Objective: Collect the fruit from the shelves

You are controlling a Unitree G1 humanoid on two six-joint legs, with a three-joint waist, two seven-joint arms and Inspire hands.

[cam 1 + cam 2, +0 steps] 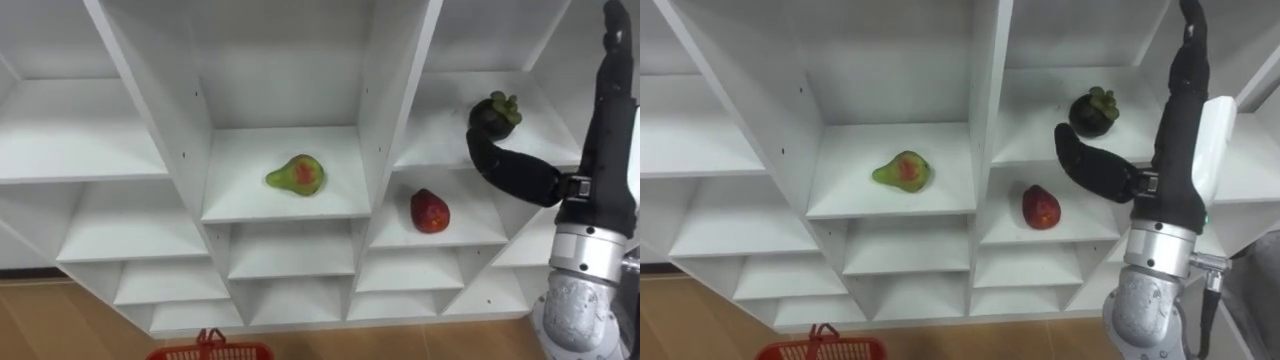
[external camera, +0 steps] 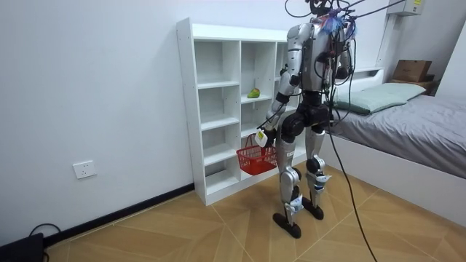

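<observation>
A dark purple mangosteen (image 1: 495, 112) sits on the upper shelf of the right column of the white closet (image 1: 400, 100). My right hand (image 1: 603, 140) is raised beside it and open, fingers straight up, with the thumb (image 1: 505, 165) reaching just under the fruit. A green-red pear (image 1: 296, 175) lies on the middle column's shelf. One shelf below the mangosteen rests a red fruit (image 1: 429, 211). In the room view my left hand (image 2: 263, 137) hangs low in front of the closet, shut on the handle of a red basket (image 2: 255, 158). The basket's rim (image 1: 210, 351) shows at the bottom edge.
I stand upright close to the white closet (image 2: 218, 109), which is against a white wall. Its other compartments hold nothing. A bed (image 2: 408, 124) lies on the room view's right, behind me. The floor is wood.
</observation>
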